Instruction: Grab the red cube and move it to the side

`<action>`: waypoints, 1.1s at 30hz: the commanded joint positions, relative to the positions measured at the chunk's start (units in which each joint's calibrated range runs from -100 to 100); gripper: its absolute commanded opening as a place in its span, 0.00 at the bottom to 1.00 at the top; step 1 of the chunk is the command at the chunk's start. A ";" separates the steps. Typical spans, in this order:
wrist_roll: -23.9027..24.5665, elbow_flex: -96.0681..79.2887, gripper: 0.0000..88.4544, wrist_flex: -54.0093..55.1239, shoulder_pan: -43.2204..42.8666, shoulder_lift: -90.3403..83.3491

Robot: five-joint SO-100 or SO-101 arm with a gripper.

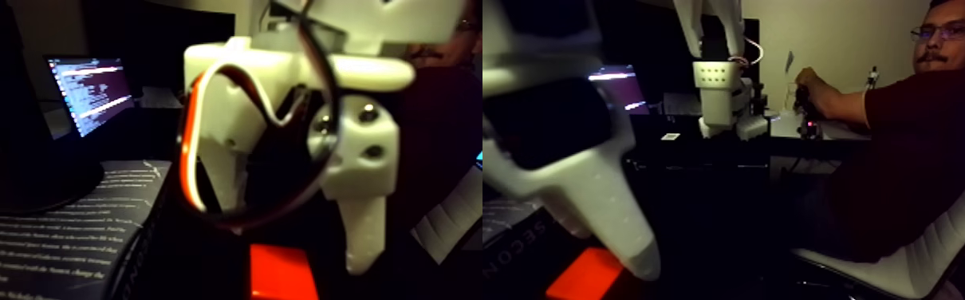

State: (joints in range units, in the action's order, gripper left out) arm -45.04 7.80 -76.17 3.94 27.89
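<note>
The fixed view is one wide picture in two halves. In the left half my white gripper [293, 239] hangs close to the lens, open, with a wide dark gap between its two fingers. The red cube [281, 273] lies on the dark surface just below that gap, nearer the right finger [365, 231]; nothing is held. In the right half, one white finger [608, 215] slants down, and its tip stands just right of the red cube [583, 276]. The cube's lower part is cut off by the picture's bottom edge.
A dark book with white print [26, 239] lies left of the cube. A lit laptop screen [90, 92] stands behind it. At the right a person [919, 120] sits on a white chair [927, 247], hand on a small dark controller beside a second white arm [720, 88] on a dark desk.
</note>
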 commanded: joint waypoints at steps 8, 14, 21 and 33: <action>2.34 1.77 0.34 4.47 -1.44 2.61; 2.67 1.77 0.34 5.56 -2.19 2.70; 2.67 0.95 0.34 7.25 -2.44 2.70; 3.47 1.13 0.32 7.68 -2.19 2.70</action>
State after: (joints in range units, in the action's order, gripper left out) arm -41.74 7.80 -68.75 2.08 30.84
